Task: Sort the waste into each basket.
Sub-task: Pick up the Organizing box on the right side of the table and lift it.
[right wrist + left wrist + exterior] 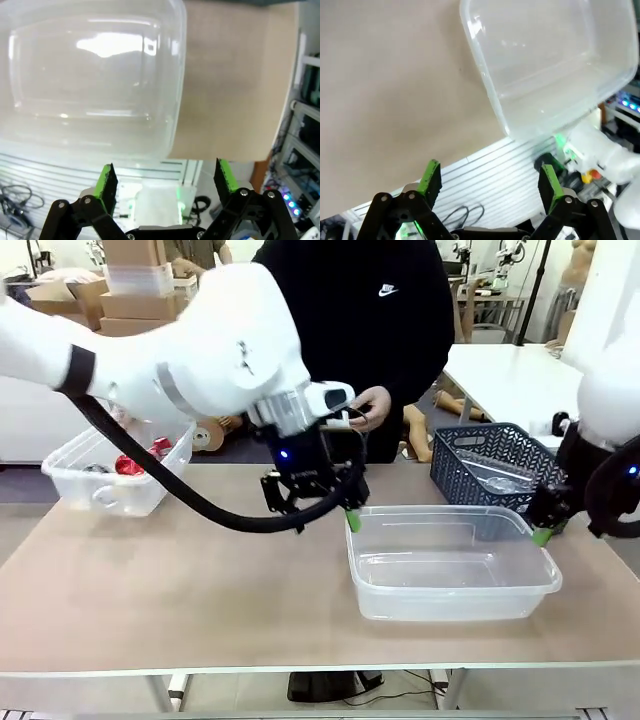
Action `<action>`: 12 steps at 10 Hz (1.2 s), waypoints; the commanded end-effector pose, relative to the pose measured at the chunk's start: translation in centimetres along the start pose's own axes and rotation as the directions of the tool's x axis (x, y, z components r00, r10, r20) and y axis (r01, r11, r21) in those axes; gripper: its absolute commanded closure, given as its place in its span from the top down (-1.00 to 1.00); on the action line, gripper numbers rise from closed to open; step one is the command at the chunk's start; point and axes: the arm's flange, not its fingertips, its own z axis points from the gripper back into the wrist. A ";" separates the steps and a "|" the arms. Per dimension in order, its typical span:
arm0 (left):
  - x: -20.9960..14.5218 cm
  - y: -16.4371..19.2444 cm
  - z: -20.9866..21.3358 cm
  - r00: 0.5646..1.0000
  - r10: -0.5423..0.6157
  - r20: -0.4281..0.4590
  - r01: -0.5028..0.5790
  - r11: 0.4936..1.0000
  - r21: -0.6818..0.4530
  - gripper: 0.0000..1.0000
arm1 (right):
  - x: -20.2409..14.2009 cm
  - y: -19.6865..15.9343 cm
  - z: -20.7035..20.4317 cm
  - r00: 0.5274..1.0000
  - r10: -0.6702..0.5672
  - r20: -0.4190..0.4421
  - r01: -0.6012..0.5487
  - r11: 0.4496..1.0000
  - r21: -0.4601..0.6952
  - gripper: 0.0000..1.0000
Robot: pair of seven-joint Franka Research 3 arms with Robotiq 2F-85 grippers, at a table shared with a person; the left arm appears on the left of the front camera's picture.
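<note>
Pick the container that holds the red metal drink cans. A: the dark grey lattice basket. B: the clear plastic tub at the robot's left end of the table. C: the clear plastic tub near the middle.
B: the red metal drink cans show through the wall of the clear rectangular plastic tub at the left end.

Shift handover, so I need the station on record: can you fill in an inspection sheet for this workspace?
Surface: beige table, no stains seen.
Job's things: near tub, nothing seen inside; far-left tub holding red cans; clear bottle in grey basket.
Clutter: nothing seen.
Hands: left hand open by the near tub's left corner; right hand open by its right rim.
Cables: black hose drooping over the table.
Surroundings: person in black across the table; boxes behind.
</note>
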 end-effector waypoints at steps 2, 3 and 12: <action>0.7 -2.4 -4.9 0.997 0.060 0.047 -0.064 0.993 0.101 1.00 | 1.7 0.3 -4.0 0.999 -0.040 -0.032 0.042 0.998 0.047 1.00; 1.1 -3.0 -6.5 0.992 0.088 0.088 -0.100 0.985 0.141 1.00 | 2.1 0.0 -5.1 0.998 -0.057 -0.040 0.059 0.997 0.042 1.00; 2.1 -3.1 -9.0 0.985 0.144 0.094 -0.163 0.957 0.238 -0.20 | 2.9 -0.2 -6.9 0.995 -0.096 -0.012 0.096 0.995 0.021 -0.20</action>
